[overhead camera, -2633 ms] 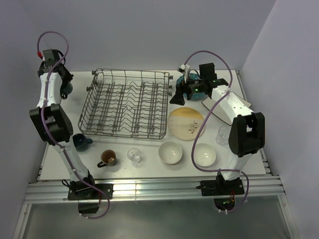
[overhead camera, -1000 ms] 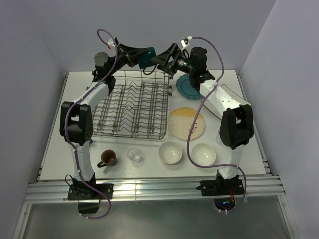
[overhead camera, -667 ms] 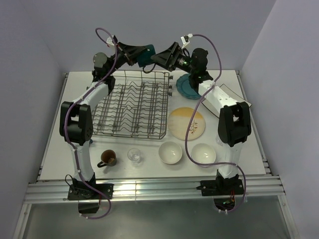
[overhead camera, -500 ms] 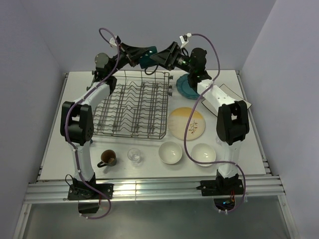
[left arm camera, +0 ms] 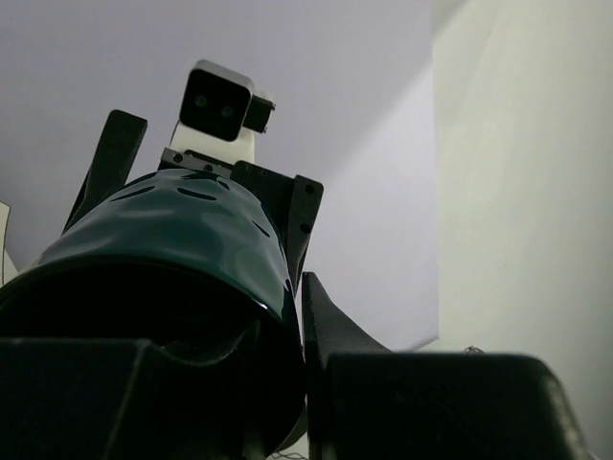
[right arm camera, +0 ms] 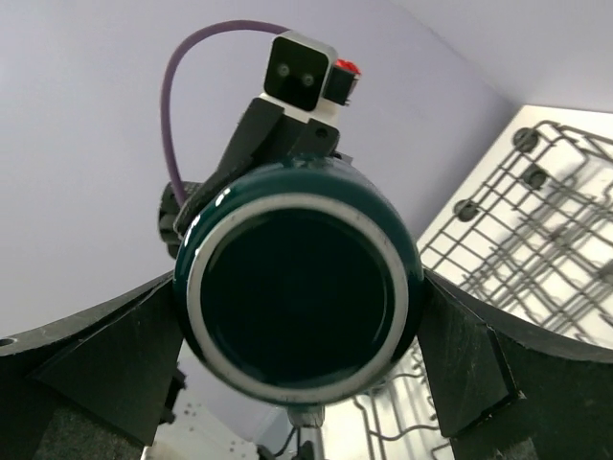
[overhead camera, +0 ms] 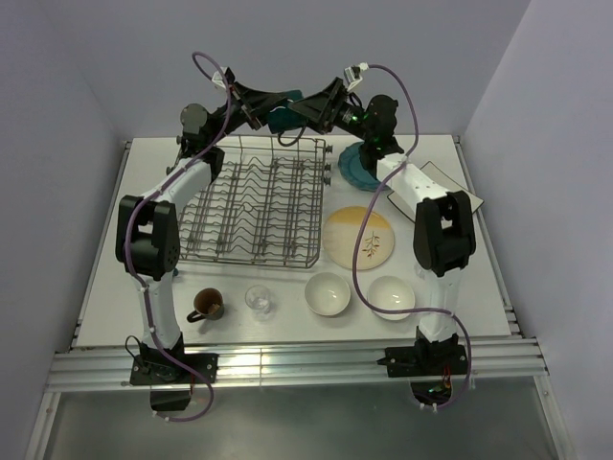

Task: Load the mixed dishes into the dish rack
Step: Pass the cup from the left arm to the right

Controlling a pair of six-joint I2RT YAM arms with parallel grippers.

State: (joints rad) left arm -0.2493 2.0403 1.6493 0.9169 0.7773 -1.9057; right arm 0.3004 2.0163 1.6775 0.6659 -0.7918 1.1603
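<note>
A dark teal mug (overhead camera: pixel 283 117) hangs high over the back edge of the dish rack (overhead camera: pixel 254 206), and my left gripper (overhead camera: pixel 273 107) is shut on its wall. In the left wrist view the mug (left arm camera: pixel 163 240) fills the left side, its rim pinched at my left gripper (left arm camera: pixel 292 316). My right gripper (overhead camera: pixel 305 107) comes in from the right, open. In the right wrist view the mug's base (right arm camera: pixel 299 297) faces the camera, inside my right gripper (right arm camera: pixel 299 287), with one finger close on each side. I cannot tell whether they touch it.
Right of the rack lie a teal scalloped plate (overhead camera: pixel 359 165), a white square plate (overhead camera: pixel 436 187) and a yellow-cream plate (overhead camera: pixel 359 237). Near the front stand two white bowls (overhead camera: pixel 327 293) (overhead camera: pixel 393 296), a brown mug (overhead camera: pixel 207 304) and a clear glass (overhead camera: pixel 258 300).
My left arm swung from the far left to above the rack's back edge with the mug. My right gripper left the teal plate and closed in leftward until its open fingers flank the mug.
</note>
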